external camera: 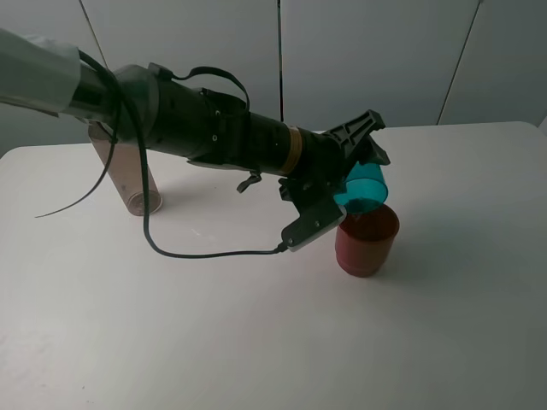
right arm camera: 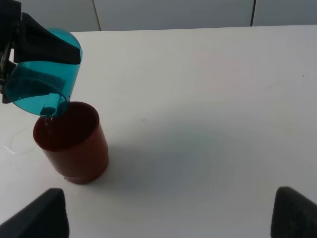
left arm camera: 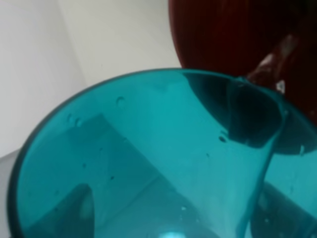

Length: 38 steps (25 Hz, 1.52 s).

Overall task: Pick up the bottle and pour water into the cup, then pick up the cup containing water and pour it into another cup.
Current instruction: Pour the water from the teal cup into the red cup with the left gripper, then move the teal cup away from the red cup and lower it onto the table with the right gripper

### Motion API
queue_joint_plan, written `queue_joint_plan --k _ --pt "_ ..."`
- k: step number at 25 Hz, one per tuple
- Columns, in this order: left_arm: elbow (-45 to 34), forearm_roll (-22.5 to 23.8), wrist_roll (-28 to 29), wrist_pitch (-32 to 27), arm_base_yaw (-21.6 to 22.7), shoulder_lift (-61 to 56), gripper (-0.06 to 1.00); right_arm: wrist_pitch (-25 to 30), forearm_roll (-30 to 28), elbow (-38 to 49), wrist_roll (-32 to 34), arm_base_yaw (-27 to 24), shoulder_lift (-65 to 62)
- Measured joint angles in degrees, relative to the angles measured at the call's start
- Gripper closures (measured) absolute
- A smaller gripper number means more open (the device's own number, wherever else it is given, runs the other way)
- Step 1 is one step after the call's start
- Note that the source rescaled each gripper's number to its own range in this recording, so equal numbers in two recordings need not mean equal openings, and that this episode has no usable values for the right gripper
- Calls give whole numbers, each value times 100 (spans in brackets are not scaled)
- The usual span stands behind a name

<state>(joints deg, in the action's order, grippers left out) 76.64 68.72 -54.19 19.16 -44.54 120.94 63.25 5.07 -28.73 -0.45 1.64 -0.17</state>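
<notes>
while the left gripper (external camera: 357, 171) clamps the teal cup (external camera: 366, 190) between its fingers, tipped over the red cup (external camera: 367, 240); right gripper (right arm camera: 168, 218) fingers spread, empty; bottle (external camera: 130, 179) near the desk's (external camera: 256, 342) far left edge.

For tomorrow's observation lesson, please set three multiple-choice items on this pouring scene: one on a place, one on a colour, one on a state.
1. Where does the bottle stand?
A. Far left of the table, behind the arm
B. Inside the red cup
C. At the near right corner

2. What colour is the cup held by the left pincer?
A. Yellow
B. Translucent teal
C. Black

3. How is the teal cup held?
A. Upright on the table
B. Lying flat beside the red cup
C. Tipped, mouth down over the red cup

Answers:
1 A: the high view shows it at the table's far left, partly hidden by the arm.
2 B: both the high view and the right wrist view show a see-through teal tumbler.
3 C: its rim tilts over the red cup's opening, off the table.
</notes>
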Motion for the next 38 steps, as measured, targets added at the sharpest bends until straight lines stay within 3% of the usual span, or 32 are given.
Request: queue_joint_plan --k 10,17,21,27,33,38 --pt "0 84 -8 44 -26 0 77 0 0 0 0 0 0" --pt "0 -92 1015 101 -52 0 77 0 0 0 0 0 0" --pt "0 -778 2043 244 -52 0 77 0 0 0 0 0 0" --pt "0 -2023 4037 656 -29 -189 77 0 0 0 0 0 0" --pt "11 -3130 6454 880 263 -354 77 0 0 0 0 0 0" --pt "-83 -3668 7072 1007 614 -354 77 0 0 0 0 0 0"
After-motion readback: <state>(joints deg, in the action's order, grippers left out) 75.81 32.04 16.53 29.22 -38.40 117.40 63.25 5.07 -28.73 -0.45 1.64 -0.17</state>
